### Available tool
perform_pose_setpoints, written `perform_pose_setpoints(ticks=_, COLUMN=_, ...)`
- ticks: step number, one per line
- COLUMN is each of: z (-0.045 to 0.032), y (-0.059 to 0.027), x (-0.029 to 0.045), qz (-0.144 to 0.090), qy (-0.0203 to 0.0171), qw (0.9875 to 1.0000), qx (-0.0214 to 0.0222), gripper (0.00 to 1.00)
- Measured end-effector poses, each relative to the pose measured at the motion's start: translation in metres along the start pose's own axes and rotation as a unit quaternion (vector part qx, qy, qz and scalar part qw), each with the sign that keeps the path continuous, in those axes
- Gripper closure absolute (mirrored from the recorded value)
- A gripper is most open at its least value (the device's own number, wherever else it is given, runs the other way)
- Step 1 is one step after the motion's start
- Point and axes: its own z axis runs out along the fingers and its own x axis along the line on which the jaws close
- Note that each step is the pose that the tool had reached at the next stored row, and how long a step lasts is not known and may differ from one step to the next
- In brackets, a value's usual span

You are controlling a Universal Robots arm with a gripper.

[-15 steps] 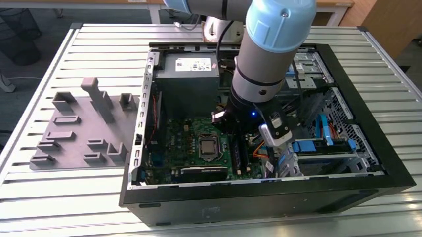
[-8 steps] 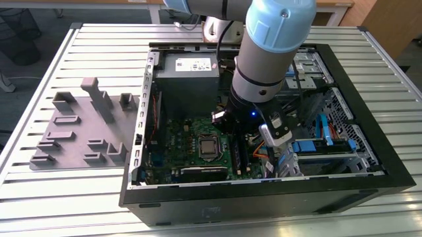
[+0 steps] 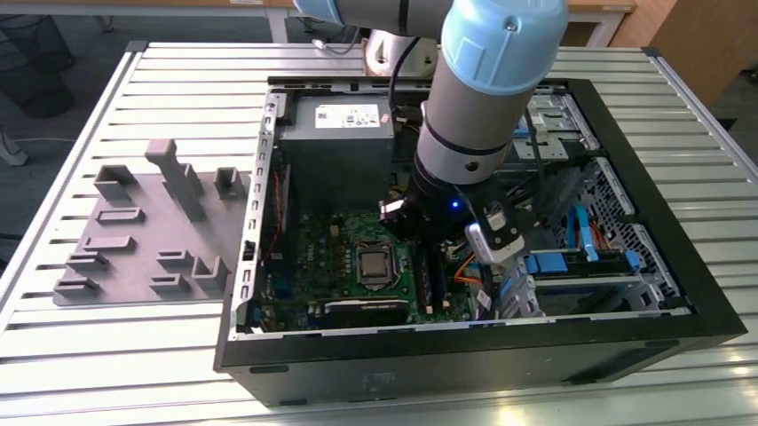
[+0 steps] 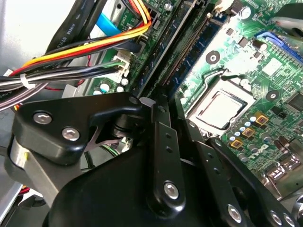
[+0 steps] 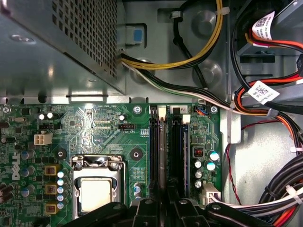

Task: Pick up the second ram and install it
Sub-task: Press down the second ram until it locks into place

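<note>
Arm (image 3: pixel 485 89) reaching down into PC case (image 3: pixel 474 355), mid-frame in ext. view, so the tool is sitting over the memory slots.

Gripper (image 5: pixel 163 210) hanging at bottom centre of first wrist view, lined up w/ slot rows. It's clamped on something.

Second ram (image 5: pixel 162 142): prob. the thin edge-on strip running up from the gripper, just right of processor socket (image 5: pixel 94 189). It's standing upright in line w/ a slot for pressing in. Can't tell if it's seated.

Grey holder tray (image 3: pixel 130 266) sitting outside the case, frame left, well apart.
</note>
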Motion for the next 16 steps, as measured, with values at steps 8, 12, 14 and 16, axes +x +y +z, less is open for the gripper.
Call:
perform_pose_setpoints(ticks=8, z=-0.0143, y=0.0005, x=0.0006, qz=0.0, qy=0.0, qw=1.0, qx=-0.0001, gripper=0.79)
perform_pose_setpoints(ticks=12, z=-0.0259, y=0.0008, x=0.0011, qz=0.0, qy=0.0, qw=1.0, qx=0.0, gripper=0.79)
perform_pose_setpoints(ticks=14, z=-0.029, y=0.0009, x=0.0013, qz=0.0, qy=0.0001, qw=1.0, qx=0.0001, gripper=0.79)
perform_pose_setpoints(ticks=16, z=-0.0291, y=0.0009, x=0.0013, qz=0.0, qy=0.0001, qw=1.0, qx=-0.0001, gripper=0.8)
